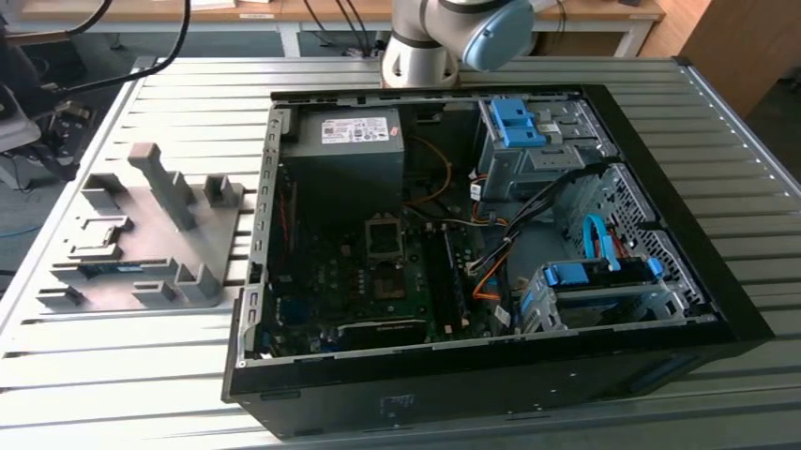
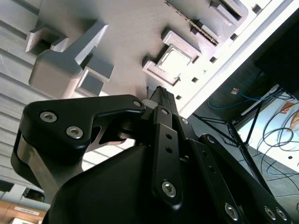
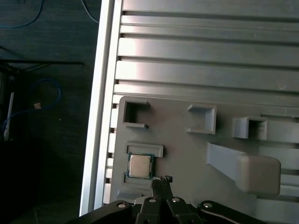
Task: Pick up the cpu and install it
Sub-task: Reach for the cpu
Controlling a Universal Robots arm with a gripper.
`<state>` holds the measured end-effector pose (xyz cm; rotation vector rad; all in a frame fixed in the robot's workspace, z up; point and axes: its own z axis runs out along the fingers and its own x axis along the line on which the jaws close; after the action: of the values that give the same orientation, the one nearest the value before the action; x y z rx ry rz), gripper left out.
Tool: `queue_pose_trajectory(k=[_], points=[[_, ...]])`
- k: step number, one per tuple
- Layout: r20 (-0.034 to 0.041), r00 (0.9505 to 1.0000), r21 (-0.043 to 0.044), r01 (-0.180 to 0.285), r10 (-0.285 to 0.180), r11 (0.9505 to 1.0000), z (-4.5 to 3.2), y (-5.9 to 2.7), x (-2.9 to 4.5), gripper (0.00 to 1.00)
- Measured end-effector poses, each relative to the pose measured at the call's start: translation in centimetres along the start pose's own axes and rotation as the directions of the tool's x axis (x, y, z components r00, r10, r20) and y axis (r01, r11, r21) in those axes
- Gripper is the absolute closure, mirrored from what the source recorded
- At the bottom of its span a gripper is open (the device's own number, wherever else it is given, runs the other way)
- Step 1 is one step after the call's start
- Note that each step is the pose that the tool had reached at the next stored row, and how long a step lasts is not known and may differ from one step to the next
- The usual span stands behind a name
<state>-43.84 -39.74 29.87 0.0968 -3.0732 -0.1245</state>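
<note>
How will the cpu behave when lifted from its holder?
The cpu looks thin, flat and stiff, so it is probably light and unbending. It sits in a framed recess of the grey fixture, so it likely must lift straight up, not slide.

Your bench slats glare bright; the cpu washes out in the second wrist view; the case interior is dim.
</note>
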Motion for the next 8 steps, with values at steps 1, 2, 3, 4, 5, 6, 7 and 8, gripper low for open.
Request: queue_pose_trajectory(k=[1, 2, 3, 4, 5, 6, 7, 8], points=[[0.0001, 1.0000, 0.0000, 0.000, 0.000, 1.0000, 0.19, -0.01, 0.08, 0.90], [-0.0001, 1.0000, 0.0000, 0.000, 0.000, 1.0000, 0.37, -0.02, 0.17, 0.90], [0.0001, 1.0000, 0.0000, 0.000, 0.000, 1.0000, 0.56, -0.03, 0.24, 0.90], [0.0000, 1.0000, 0.0000, 0.000, 0.000, 1.0000, 0.75, -0.04, 0.30, 0.90], [0.0000, 1.0000, 0.0000, 0.000, 0.000, 1.0000, 0.93, -0.05, 0.36, 0.90], [0.0000, 1.0000, 0.0000, 0.000, 0.000, 1.0000, 1.13, -0.06, 0.41, 0.90], [0.0001, 1.0000, 0.0000, 0.000, 0.000, 1.0000, 1.31, -0.08, 0.46, 0.90], [0.0001, 1.0000, -0.0001, 0.000, 0.000, 1.0000, 1.49, -0.08, 0.52, 0.90]])
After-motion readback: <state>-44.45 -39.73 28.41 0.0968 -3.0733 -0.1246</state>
